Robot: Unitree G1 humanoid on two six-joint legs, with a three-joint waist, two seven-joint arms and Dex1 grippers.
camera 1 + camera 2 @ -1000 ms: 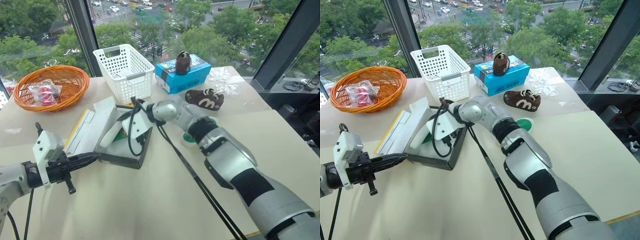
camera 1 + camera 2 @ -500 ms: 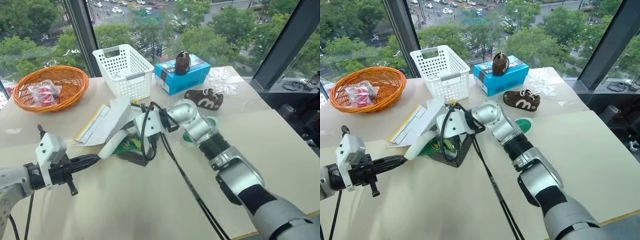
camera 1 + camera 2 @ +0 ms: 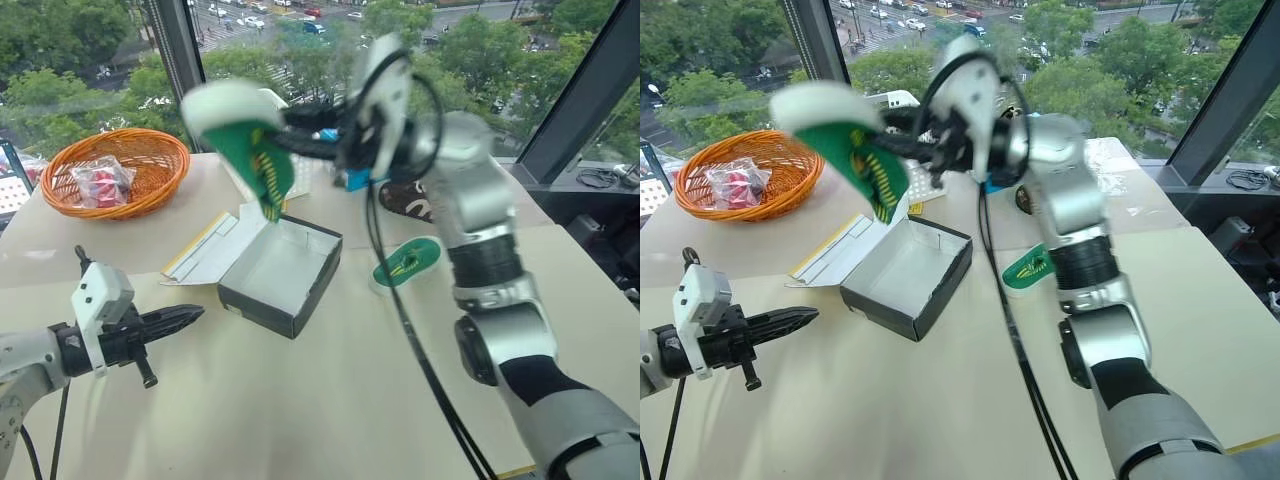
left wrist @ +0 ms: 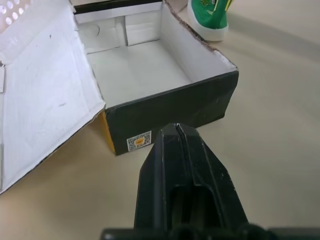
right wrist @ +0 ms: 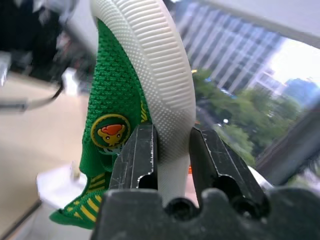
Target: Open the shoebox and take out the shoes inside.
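R. claw (image 5: 172,150): both black fingers clamped on ribbed white sole rim of one shoe (image 3: 240,135), raised over the table (image 3: 300,400).
L. claw (image 4: 179,135): fingers pressed together, pointing at box's dark end wall, apart from it.
Held shoe: green knit upper w/ yellow stripes, round duck badge; blurred in head views.
Shoebox (image 3: 280,275): cardboard, rectangular, dark outside, white inside; lid flap folded back flat, yellow edge.
2nd shoe (image 3: 408,262): green, on table beside box.
Hard to see: QR label on end wall, too small to read.
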